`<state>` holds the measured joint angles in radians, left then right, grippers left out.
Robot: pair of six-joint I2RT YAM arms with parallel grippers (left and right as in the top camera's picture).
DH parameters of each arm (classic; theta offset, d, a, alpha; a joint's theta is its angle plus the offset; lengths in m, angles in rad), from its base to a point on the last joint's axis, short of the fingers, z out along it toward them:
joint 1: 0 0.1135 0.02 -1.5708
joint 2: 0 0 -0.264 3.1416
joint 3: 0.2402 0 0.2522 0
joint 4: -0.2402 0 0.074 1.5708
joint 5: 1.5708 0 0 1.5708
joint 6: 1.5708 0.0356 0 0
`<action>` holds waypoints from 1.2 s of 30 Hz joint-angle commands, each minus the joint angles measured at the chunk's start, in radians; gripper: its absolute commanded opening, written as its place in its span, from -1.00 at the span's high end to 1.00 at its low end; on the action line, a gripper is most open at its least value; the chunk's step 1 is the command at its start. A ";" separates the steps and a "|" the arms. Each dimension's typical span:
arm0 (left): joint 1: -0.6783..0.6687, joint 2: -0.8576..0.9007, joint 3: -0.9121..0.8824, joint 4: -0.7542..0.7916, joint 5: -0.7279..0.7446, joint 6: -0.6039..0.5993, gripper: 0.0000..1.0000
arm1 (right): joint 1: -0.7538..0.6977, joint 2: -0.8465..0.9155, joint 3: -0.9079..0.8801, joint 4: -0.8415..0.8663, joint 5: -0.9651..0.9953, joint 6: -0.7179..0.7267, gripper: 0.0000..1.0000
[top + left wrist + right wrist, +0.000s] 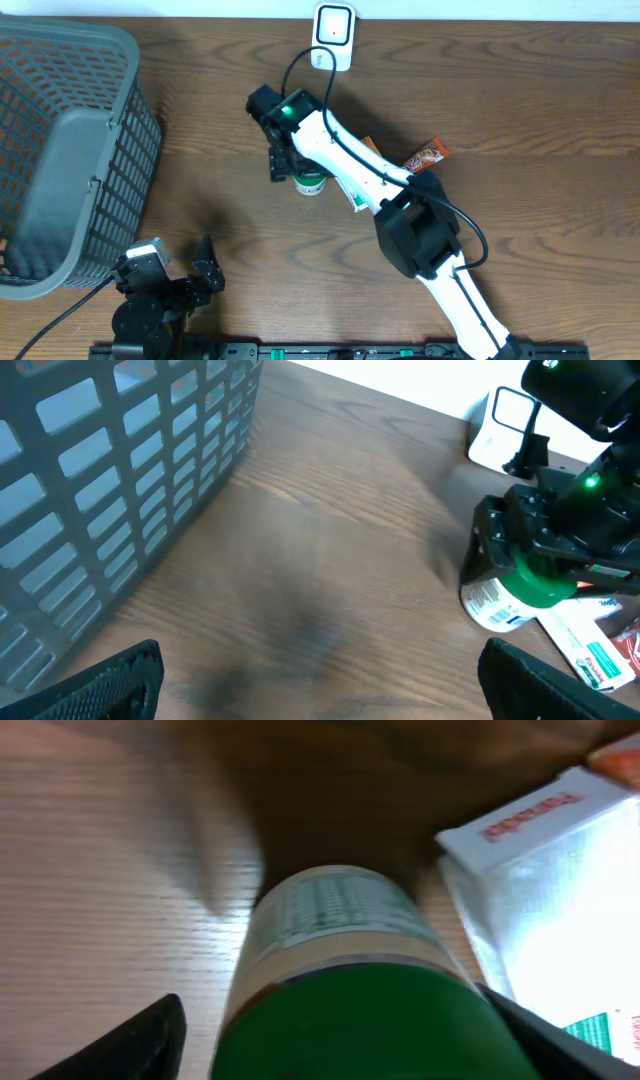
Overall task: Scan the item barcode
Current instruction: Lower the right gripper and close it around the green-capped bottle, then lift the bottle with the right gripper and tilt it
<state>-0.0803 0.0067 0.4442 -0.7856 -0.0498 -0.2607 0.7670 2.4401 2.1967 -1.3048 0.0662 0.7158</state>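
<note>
Bottle (311, 184) with a green cap lies on the bench (500, 90) at the centre of the overhead view, below the white scanner (333, 35) at the top edge. The right hand (292, 168) hangs over it, so lifting and scanning look not yet done. The left wrist view shows the left hand (320, 680) gaping empty, and no barcode is visible. In the right wrist view the fingers (130, 1040) stand spread beside the bottle, not clamping, and the label is blurred.
</note>
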 commanded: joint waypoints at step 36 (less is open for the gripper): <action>-0.003 -0.001 -0.002 0.000 0.013 0.016 -0.96 | -0.011 0.001 -0.087 0.050 -0.053 0.388 -0.75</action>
<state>-0.0803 0.0067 0.4442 -0.7856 -0.0498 -0.2607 0.7574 2.4401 2.1323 -1.2526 0.0139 1.0756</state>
